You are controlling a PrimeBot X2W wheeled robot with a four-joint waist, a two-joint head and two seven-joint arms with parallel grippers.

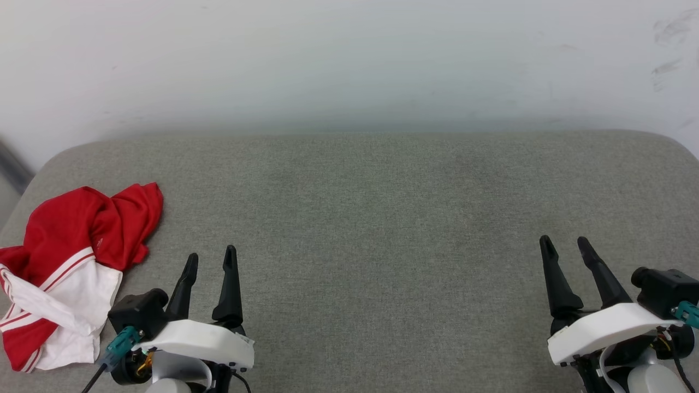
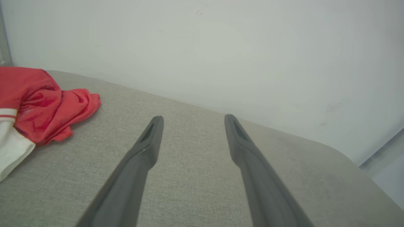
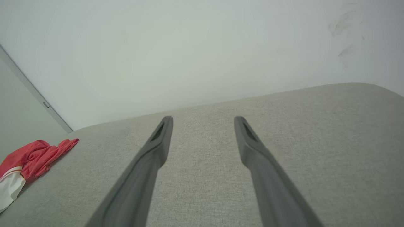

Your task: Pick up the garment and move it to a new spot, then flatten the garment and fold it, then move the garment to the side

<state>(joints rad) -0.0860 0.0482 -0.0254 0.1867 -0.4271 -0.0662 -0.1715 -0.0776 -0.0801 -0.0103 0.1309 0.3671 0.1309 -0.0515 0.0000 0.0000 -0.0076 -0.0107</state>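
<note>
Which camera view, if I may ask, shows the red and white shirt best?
The head view: nearly the whole shirt lies crumpled on the cushion, far left, red body and striped white sleeve plain. The left wrist view crops the shirt at its edge; the right wrist view shows the shirt small and far.

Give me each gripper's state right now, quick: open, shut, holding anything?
Left gripper: open, holding nothing; the garment lies untouched to its left.
Right gripper: open, holding nothing.

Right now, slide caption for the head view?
Crumpled red-and-white jersey T-shirt at left edge of grey fabric surface; open left gripper beside it, open right gripper far right.
</note>
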